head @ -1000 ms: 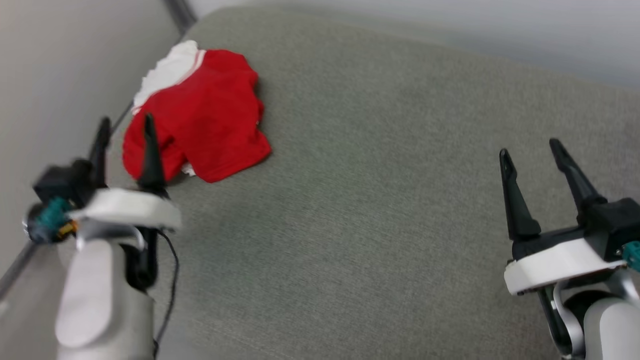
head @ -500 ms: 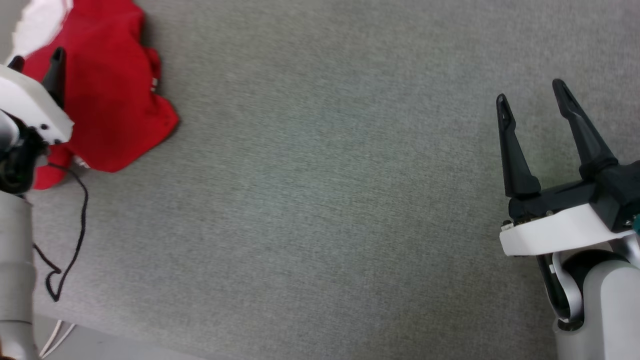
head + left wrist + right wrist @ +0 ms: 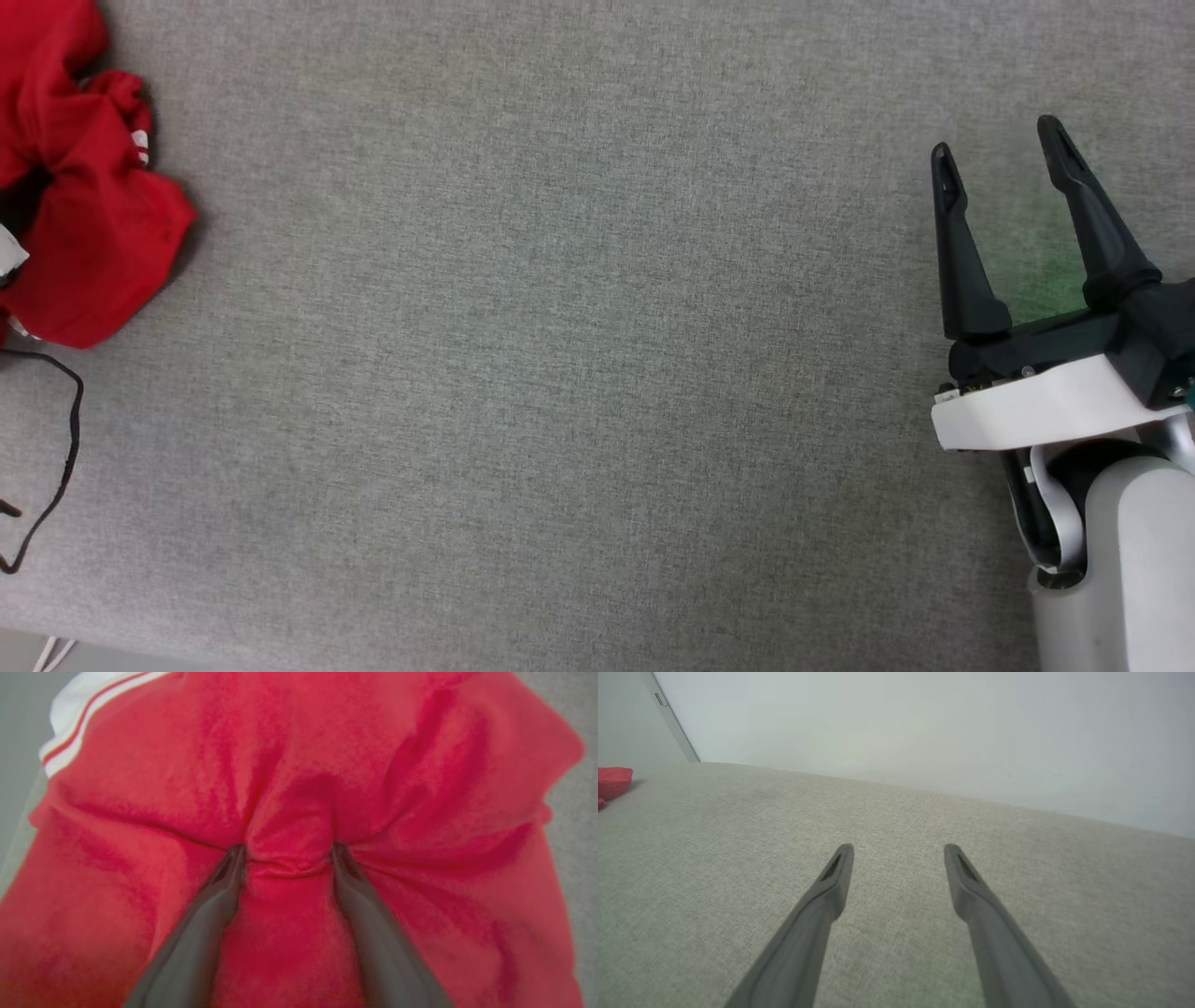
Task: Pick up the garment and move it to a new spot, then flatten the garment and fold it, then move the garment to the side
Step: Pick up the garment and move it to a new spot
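Observation:
The garment (image 3: 84,233) is a crumpled red shirt lying on the grey surface at the far left of the head view. In the left wrist view the garment (image 3: 299,765) is seen close up, with a white striped sleeve edge at the upper left. My left gripper (image 3: 288,851) presses its tips down into the red cloth. Its jaws stand apart with a ridge of cloth bunched between them. My right gripper (image 3: 996,140) hovers open at the far right, with nothing between its fingers. In the right wrist view the right gripper (image 3: 899,849) points over bare fabric, with the garment (image 3: 612,781) far off to the left.
The grey upholstered surface (image 3: 560,327) spreads wide between the garment and the right arm. A thin black cable (image 3: 65,439) loops at the left edge. The surface's front edge (image 3: 140,653) runs along the lower left. A pale wall (image 3: 924,728) rises behind.
The head camera has swung, so the garment now sits at that view's left edge. The garment is more bunched and creased than before. The right gripper stays open.

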### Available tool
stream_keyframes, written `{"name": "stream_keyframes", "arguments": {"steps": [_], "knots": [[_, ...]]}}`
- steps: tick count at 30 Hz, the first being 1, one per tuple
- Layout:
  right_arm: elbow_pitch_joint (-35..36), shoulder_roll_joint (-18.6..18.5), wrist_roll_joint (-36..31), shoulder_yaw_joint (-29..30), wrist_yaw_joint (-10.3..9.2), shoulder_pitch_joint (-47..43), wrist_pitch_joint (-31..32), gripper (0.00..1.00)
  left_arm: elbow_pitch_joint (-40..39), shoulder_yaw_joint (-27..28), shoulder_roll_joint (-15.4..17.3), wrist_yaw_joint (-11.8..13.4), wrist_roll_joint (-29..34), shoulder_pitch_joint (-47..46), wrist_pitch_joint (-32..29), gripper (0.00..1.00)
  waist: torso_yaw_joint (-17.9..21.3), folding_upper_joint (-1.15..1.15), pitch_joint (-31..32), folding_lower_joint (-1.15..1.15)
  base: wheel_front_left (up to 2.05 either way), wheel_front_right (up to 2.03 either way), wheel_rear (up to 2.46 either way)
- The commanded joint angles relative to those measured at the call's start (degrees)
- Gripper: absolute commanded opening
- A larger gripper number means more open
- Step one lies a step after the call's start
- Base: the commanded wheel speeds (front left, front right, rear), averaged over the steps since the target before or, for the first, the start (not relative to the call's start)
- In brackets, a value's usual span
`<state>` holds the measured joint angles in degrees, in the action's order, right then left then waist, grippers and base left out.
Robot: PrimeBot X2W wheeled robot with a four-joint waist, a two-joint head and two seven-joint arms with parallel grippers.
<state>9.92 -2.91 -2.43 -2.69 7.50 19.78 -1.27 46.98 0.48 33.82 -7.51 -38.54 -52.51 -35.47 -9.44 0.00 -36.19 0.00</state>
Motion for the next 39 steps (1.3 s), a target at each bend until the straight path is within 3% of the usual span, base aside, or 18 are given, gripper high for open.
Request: {"name": "stream_keyframes", "arguments": {"steps": [1,5,16,23,31,39], "knots": [[-0.1,0.1,0.3,0.1,-0.02,0.7,-0.4,1.00,2.9,-1.2,-1.6,0.7,0.9,3.2,-0.7,0.00,0.0,0.00,0.3,0.00,0.00,0.00,0.00],[-0.6,0.1,0.4,0.3,-0.02,0.1,-0.8,1.00,2.6,-0.7,-1.3,1.8,2.1,1.4,5.6,0.00,0.0,0.00,2.4,0.00,0.00,0.00,0.00],[-2.5,0.1,3.2,2.0,-0.03,-4.7,-2.3,1.00,-1.4,1.2,-1.8,1.7,4.9,1.0,32.0,0.00,0.0,0.00,13.9,0.00,0.00,0.00,0.00],[-3.0,0.1,5.6,4.1,-0.02,-8.6,-2.9,1.00,-9.4,-0.3,-4.2,4.6,8.9,4.8,44.0,0.00,1.2,0.00,20.2,0.00,0.00,0.00,0.00],[-3.5,0.1,7.7,4.6,-0.03,-12.2,-3.4,1.00,-24.8,-3.0,-9.8,9.0,10.7,16.6,46.7,0.00,5.9,0.00,25.1,0.00,0.00,0.00,0.00],[-3.3,0.1,8.2,4.1,-0.02,-13.7,-3.0,1.00,-39.8,-9.6,-15.6,10.2,11.8,27.2,44.5,0.00,12.7,0.00,26.3,0.00,0.00,0.00,0.00]]}}
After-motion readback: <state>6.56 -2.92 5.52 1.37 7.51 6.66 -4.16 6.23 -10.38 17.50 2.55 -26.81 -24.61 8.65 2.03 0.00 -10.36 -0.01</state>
